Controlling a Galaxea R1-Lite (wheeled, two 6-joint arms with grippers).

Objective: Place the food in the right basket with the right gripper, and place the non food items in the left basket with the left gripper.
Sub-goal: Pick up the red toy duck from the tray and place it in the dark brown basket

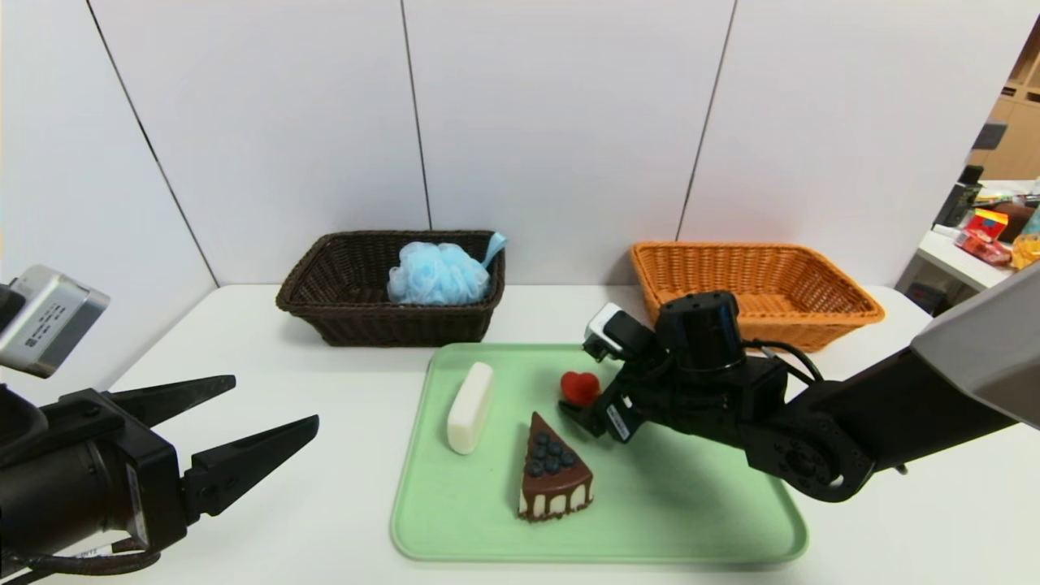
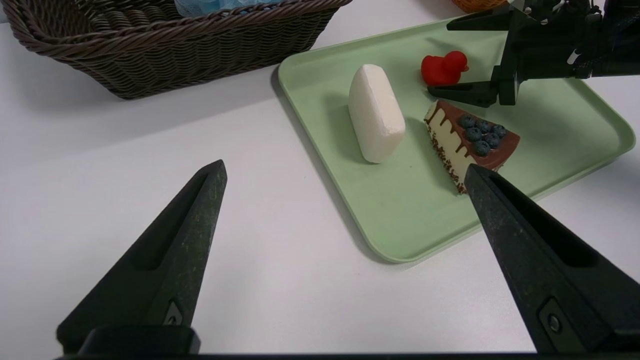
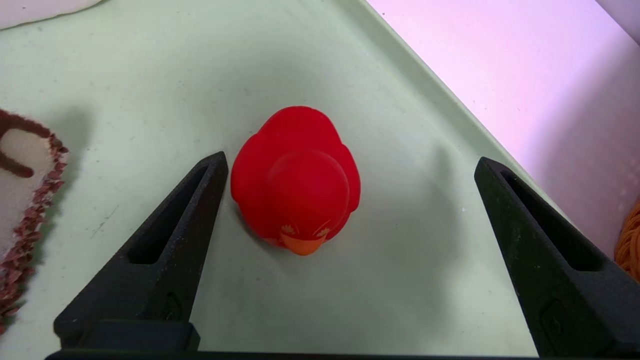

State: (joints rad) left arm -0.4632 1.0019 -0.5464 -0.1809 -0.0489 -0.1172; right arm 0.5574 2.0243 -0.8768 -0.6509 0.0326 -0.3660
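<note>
We have our right gripper (image 3: pixel 351 155) low over the pale green rectangular tray (image 1: pixel 691 536), its fingers spread wide around the small red rubber duck (image 3: pixel 300 175) and gripping nothing; the duck sits nearer one finger than the other. Our left gripper (image 1: pixel 276 398) is parked above the white table (image 1: pixel 325 487), to the left of the tray, also wide apart and holding nothing. On the tray, the triangular chocolate cake slice with blueberries (image 1: pixel 555 479) lies between us and the duck, and the white rounded soap bar (image 1: pixel 470 408) lies left of both. Behind the tray, the dark brown woven basket (image 1: pixel 390 325) holds the fluffy light-blue mesh puff (image 1: pixel 440 275); the orange-tan woven basket (image 1: pixel 829 321) stands to the right.
</note>
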